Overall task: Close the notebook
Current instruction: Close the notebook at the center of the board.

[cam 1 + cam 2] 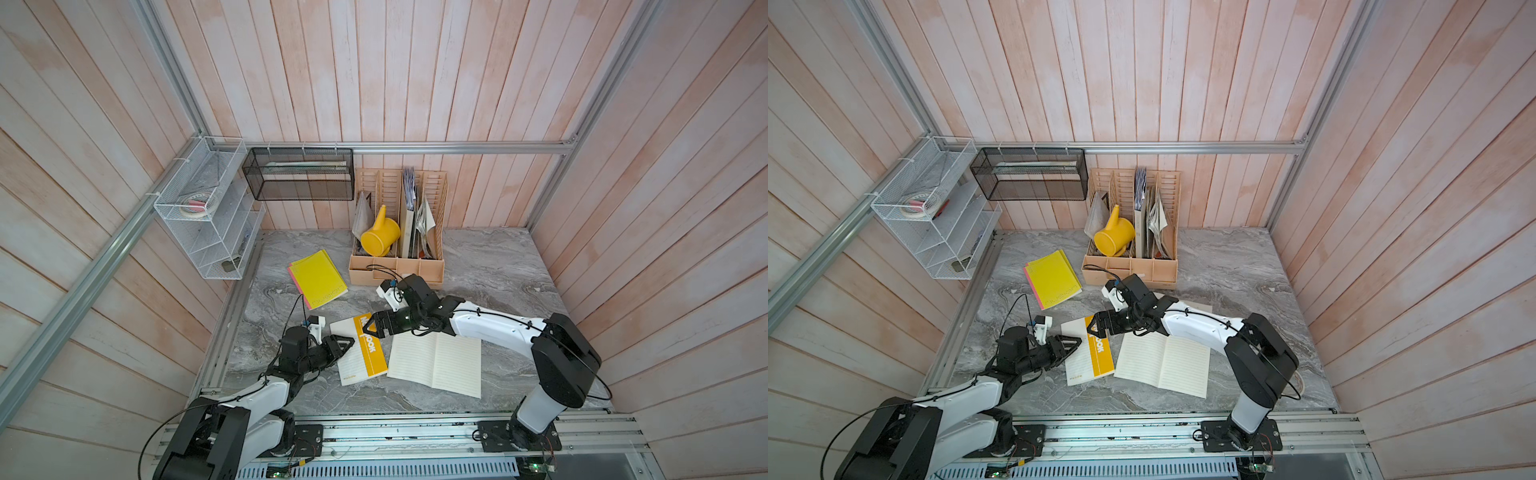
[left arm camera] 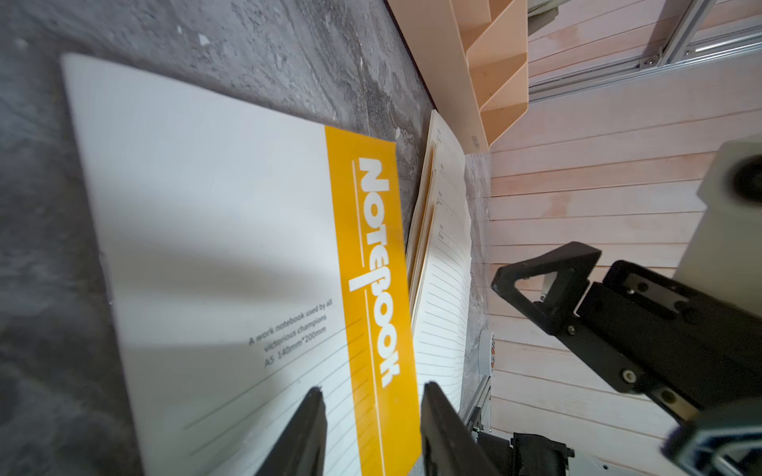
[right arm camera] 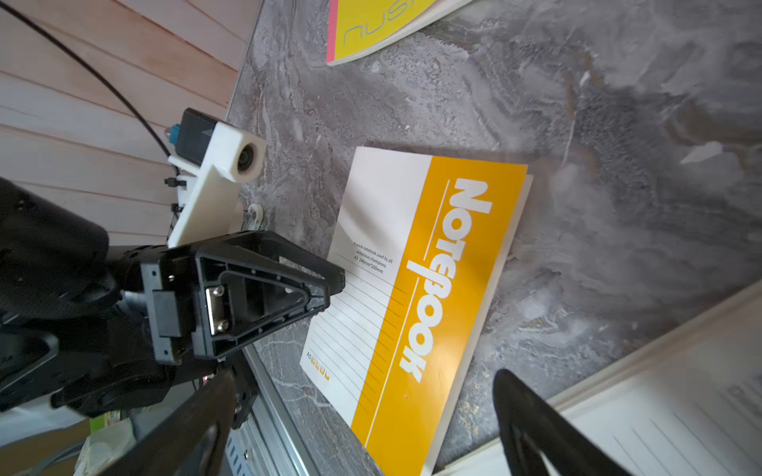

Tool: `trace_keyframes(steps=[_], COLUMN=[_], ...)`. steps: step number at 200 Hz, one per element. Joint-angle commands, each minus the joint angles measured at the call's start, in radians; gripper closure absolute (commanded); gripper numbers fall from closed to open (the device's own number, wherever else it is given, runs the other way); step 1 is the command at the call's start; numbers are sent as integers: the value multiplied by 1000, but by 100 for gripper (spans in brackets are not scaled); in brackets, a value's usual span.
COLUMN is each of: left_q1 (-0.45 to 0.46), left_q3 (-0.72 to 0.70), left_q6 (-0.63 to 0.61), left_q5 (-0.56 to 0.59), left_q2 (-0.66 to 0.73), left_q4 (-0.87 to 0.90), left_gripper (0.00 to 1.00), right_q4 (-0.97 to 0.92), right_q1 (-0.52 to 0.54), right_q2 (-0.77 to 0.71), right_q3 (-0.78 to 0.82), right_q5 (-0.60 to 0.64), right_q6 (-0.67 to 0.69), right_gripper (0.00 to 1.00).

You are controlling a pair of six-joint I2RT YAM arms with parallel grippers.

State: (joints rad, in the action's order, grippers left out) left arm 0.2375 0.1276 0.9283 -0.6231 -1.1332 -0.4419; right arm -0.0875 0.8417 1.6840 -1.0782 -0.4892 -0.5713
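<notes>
Grey marbled counter (image 1: 498, 266) carrying stationery.
A beige file organizer (image 1: 397, 272) stands at the back edge. A yellow notebook (image 1: 318, 278) lies flat toward the left edge. Nearer the front edge, a closed orange-and-white notebook (image 1: 359, 361) lies just beside an open lined notebook (image 1: 436, 365), pages up.

1. The space is enclosed on three sides by walls (image 1: 415, 83) of pale, pink-washed planks.
2. Aluminium rails (image 1: 457, 147) are run along the walls and up the corners.
3. The bench (image 1: 498, 270) is surfaced in grey marbling.
4. A white wire rack (image 1: 199, 232) and a black mesh basket (image 1: 297, 183) are hung from the rails.
5. A beige file holder (image 1: 397, 270) is stood against the back wall.
6. Everything is lit softly and evenly.
</notes>
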Motion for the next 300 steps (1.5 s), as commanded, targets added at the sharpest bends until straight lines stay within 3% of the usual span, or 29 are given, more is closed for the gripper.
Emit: trace_keyframes(steps=[1, 48, 76, 108, 150, 204, 237, 276, 300], left_q1=[-4, -4, -4, -4, -5, -4, -4, -4, -4], left_q3=[-3, 1, 24, 80, 91, 101, 99, 96, 106], left_q6=[-25, -35, -68, -105, -85, -93, -95, -85, -93], left_q5=[10, 22, 58, 115, 93, 102, 108, 104, 124], left_q2=[-5, -10, -46, -146, -267, -265, -263, -231, -189], left_q4=[-8, 14, 94, 226, 165, 183, 193, 208, 263], left_gripper=[59, 59, 59, 59, 59, 59, 59, 59, 59], right_q4=[262, 379, 343, 266, 254, -39, -35, 208, 286], right_q1=[-5, 25, 27, 28, 36, 47, 42, 39, 39], right_q2=[32, 115, 97, 75, 86, 4, 0, 100, 147], right_q3=[85, 100, 91, 65, 44, -54, -63, 26, 63], right_q5=[-184, -233, -209, -171, -177, 47, 22, -161, -181], right_q6=[-121, -177, -156, -113, -110, 33, 34, -76, -119], right_gripper=[2, 2, 2, 2, 2, 2, 2, 2, 2])
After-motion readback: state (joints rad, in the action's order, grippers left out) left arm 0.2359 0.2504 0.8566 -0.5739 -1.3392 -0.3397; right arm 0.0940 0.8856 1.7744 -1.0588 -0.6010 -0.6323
